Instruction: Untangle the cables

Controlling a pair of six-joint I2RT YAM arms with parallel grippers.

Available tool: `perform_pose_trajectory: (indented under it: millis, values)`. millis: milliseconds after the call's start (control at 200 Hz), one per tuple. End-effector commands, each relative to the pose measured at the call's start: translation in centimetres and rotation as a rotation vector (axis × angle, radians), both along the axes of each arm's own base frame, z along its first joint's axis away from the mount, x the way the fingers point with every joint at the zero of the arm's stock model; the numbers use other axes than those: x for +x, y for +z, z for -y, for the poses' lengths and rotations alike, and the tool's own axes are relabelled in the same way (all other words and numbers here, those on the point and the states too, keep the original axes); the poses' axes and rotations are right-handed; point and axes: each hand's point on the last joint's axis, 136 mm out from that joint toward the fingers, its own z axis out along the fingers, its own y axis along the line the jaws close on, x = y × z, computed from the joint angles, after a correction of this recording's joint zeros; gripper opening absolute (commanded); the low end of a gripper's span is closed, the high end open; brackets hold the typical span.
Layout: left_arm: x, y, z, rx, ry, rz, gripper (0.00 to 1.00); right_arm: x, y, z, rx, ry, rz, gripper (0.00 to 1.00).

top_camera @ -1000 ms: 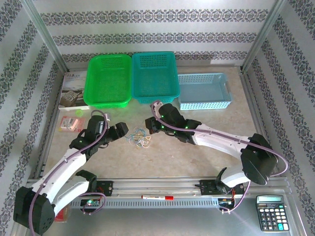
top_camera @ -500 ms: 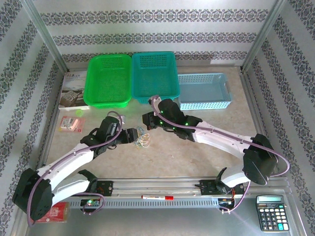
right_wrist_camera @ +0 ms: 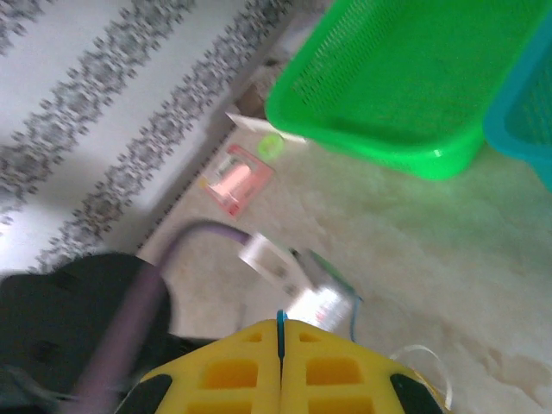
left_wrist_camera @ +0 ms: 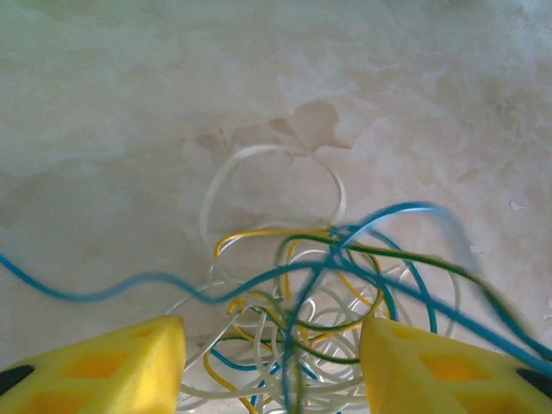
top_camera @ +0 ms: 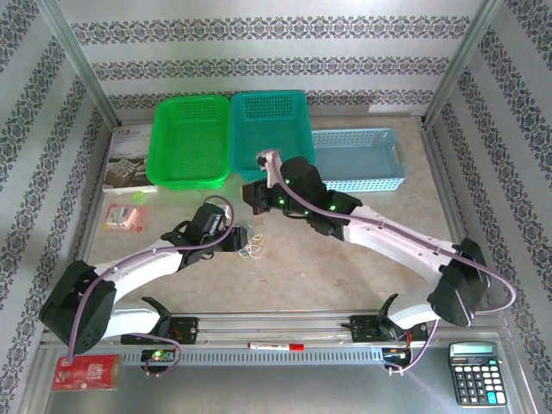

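Cables (top_camera: 251,246) lie in a small loose tangle of blue, yellow, green and white strands on the bare worktop (top_camera: 345,276). They sit about midway between its near and far edges, a little left of centre.

The left gripper (top_camera: 235,242) is down at the tangle's left side. In the left wrist view its 2 yellow fingers (left_wrist_camera: 112,366) stand roughly half open with the bulk of the tangle between them; whether either pad touches a strand I cannot tell. A white loop lies flat just beyond the tangle, and blurred blue strands run off toward both sides of that view.

The right gripper (top_camera: 251,195) hangs just past the tangle, toward the far edge. Its pads are pressed fully together on 1 blue strand (right_wrist_camera: 280,332), which shows in the seam between them.

Along the far edge stand 3 containers side by side: a green basket (top_camera: 190,142), a teal basket (top_camera: 272,134) and a pale blue basket (top_camera: 358,159).
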Motion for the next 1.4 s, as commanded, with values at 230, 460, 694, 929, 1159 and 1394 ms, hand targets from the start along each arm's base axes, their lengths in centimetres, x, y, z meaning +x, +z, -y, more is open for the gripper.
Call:
perform_pose_trajectory:
  millis: [230,460,694,929,1159,1394]
  values:
    - [-0.5,-0.3,-0.6,0.011,0.011,0.046,0.55,-0.4,12.7,4.1,0.195,-0.070,0.209,0.00]
    - [-0.6,0.1,-0.7,0.006,0.011,0.053,0.56,0.4,13.2,6.7,0.217,-0.145,0.217,0.00]
    - [-0.8,2.8,-1.2,-0.003,0.016,0.110,0.61,1.2,9.5,6.7,0.170,-0.152,0.152,0.00]
    - [-0.9,5.4,-1.5,-0.041,0.030,0.180,0.70,1.4,9.7,6.8,0.179,-0.147,0.145,0.00]
    - [0.8,7.5,1.4,-0.137,-0.032,0.228,0.72,1.0,10.3,5.5,0.193,-0.096,0.138,0.00]
    - [2.6,5.8,4.9,-0.116,-0.097,0.187,0.73,0.7,10.8,4.3,0.198,-0.051,0.128,0.00]
